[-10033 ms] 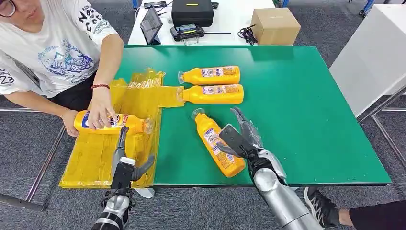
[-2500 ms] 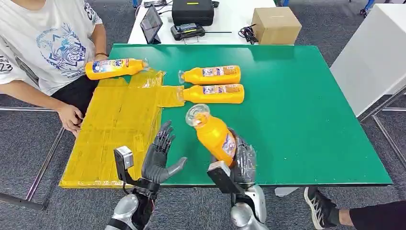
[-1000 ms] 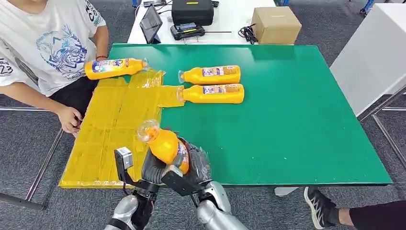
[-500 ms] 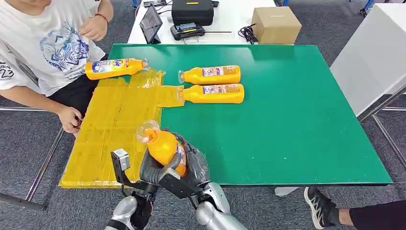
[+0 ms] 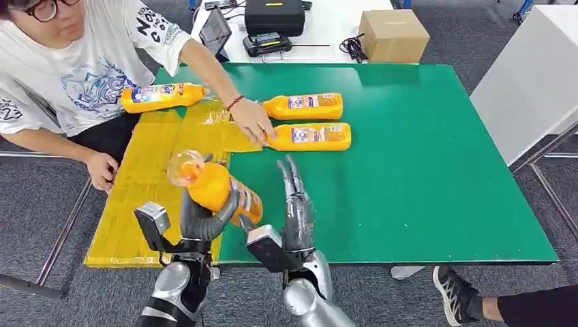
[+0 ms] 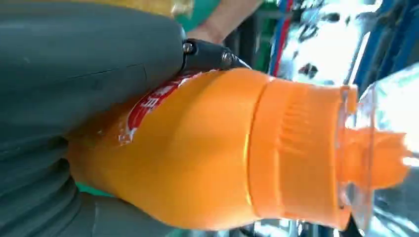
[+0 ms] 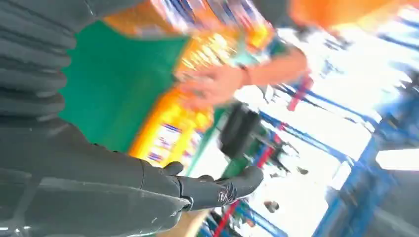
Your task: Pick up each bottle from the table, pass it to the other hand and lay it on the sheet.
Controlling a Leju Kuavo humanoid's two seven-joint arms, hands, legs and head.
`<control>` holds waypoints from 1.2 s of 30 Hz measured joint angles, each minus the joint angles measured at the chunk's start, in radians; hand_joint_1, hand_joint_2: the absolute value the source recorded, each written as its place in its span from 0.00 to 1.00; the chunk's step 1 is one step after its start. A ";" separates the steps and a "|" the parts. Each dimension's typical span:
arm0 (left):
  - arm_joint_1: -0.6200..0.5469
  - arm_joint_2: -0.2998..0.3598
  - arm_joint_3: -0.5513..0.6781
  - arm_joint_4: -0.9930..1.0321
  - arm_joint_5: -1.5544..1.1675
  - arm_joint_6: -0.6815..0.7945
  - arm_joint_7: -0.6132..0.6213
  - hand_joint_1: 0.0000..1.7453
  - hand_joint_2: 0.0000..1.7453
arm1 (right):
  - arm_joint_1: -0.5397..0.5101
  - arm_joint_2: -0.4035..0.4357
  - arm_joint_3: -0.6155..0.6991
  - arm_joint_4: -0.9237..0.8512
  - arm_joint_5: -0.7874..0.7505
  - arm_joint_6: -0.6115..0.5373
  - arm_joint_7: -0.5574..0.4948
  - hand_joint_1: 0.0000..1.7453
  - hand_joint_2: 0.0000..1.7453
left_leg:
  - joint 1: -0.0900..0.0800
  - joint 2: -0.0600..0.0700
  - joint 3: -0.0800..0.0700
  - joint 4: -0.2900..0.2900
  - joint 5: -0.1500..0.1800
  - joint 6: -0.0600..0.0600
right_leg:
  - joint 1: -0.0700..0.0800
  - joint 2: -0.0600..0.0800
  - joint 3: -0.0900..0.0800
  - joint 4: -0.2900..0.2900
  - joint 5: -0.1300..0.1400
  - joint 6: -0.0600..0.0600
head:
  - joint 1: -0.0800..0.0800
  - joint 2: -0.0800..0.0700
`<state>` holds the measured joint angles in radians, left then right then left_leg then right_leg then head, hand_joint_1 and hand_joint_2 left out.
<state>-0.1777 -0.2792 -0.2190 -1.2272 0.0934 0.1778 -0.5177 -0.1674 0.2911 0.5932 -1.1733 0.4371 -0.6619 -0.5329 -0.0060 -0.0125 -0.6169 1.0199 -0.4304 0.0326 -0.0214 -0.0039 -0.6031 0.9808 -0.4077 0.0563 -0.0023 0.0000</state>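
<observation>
Green covers most of the table [image 5: 422, 170], with a yellow sheet [image 5: 157, 177] spread over its left end and a white desk behind it carrying a dark case [image 5: 274, 15] and a shut cardboard box [image 5: 392, 35] whose contents cannot be seen. At the far left a person [image 5: 75, 61] sits by the sheet; one bottle [image 5: 162, 96] lies at the sheet's far edge just beside them, and their hand [image 5: 252, 122] rests on the neck end of another bottle [image 5: 310, 135] on the green, with one more bottle [image 5: 305, 106] lying just behind it. Nearer the robot, the left hand [image 5: 201, 216] is wrapped around the body of the held bottle [image 5: 217, 191], which is tilted with its clear cap toward the sheet's side, raised above the sheet's near right edge; the wrist view shows its opaque orange body, cap on. Just to its right, the right hand [image 5: 294, 208] stands with fingers straight and apart, holding nothing. The handover looks complete, so laying down is the step in hand: the left arm should lower the bottle onto bare sheet, flat on its side, then let go.
</observation>
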 measured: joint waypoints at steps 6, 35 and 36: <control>-0.042 0.000 0.044 -0.002 -0.064 0.082 -0.028 1.00 1.00 | 0.038 -0.013 -0.002 -0.190 -0.056 -0.013 -0.055 0.00 0.00 | 0.000 0.000 0.000 0.000 0.000 0.000 | 0.000 0.000 0.000 0.000 0.000 0.000 | 0.001 0.000; -0.276 0.170 0.292 0.475 -1.606 0.522 0.311 1.00 1.00 | 0.008 -0.025 0.092 -0.339 -0.175 0.110 -0.062 0.00 0.00 | 0.001 0.003 0.000 0.000 0.001 -0.001 | 0.000 0.002 -0.001 0.001 0.000 0.000 | 0.001 0.000; -0.282 0.176 0.295 0.500 -1.599 0.522 0.317 1.00 1.00 | 0.007 -0.025 0.093 -0.339 -0.175 0.115 -0.061 0.00 0.00 | 0.001 0.003 0.000 0.000 0.001 -0.001 | 0.000 0.002 -0.001 0.001 0.000 0.000 | 0.001 0.000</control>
<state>-0.4600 -0.1030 0.0755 -0.7272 -1.5053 0.6996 -0.2011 -0.1602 0.2659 0.6866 -1.5122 0.2617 -0.5467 -0.5936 -0.0054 -0.0100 -0.6172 1.0198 -0.4298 0.0320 -0.0212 -0.0019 -0.6037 0.9818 -0.4076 0.0560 -0.0011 0.0000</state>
